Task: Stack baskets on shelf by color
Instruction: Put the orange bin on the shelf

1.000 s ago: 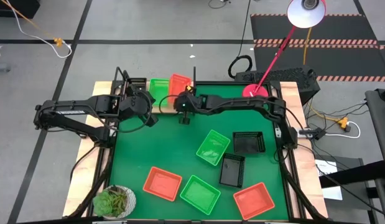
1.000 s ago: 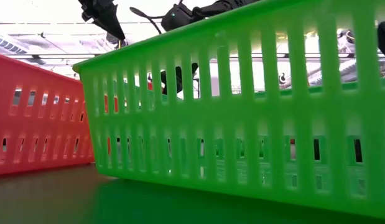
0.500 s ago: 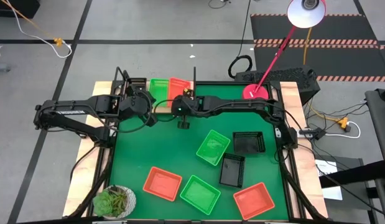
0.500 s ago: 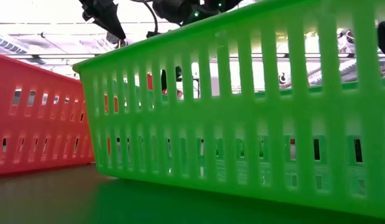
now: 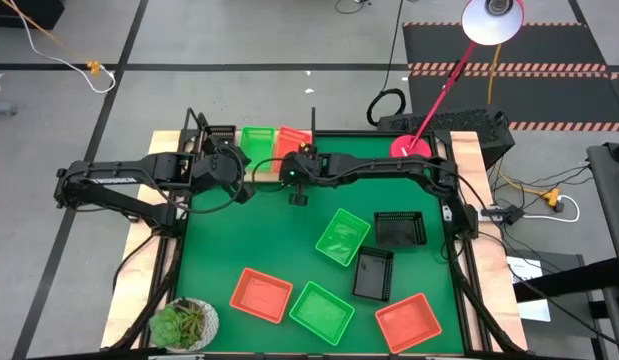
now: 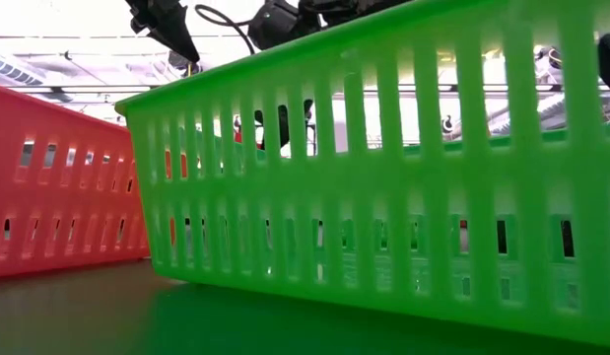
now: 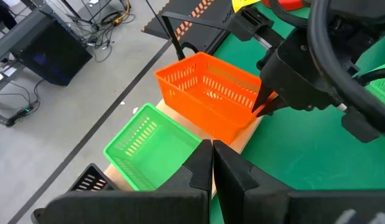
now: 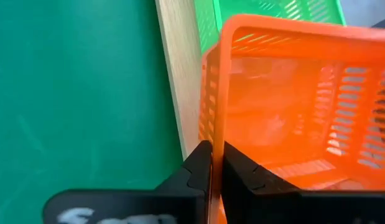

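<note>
From above, the right gripper reaches to the far edge of the green mat, at the red-orange basket standing on the shelf just right of a green basket. The left gripper waits close by to the left.

At table height, a near green basket fills the frame.

The left wrist shows its own fingers pressed together, empty.

The right wrist shows its fingers pinching the red-orange basket's wall.
</note>
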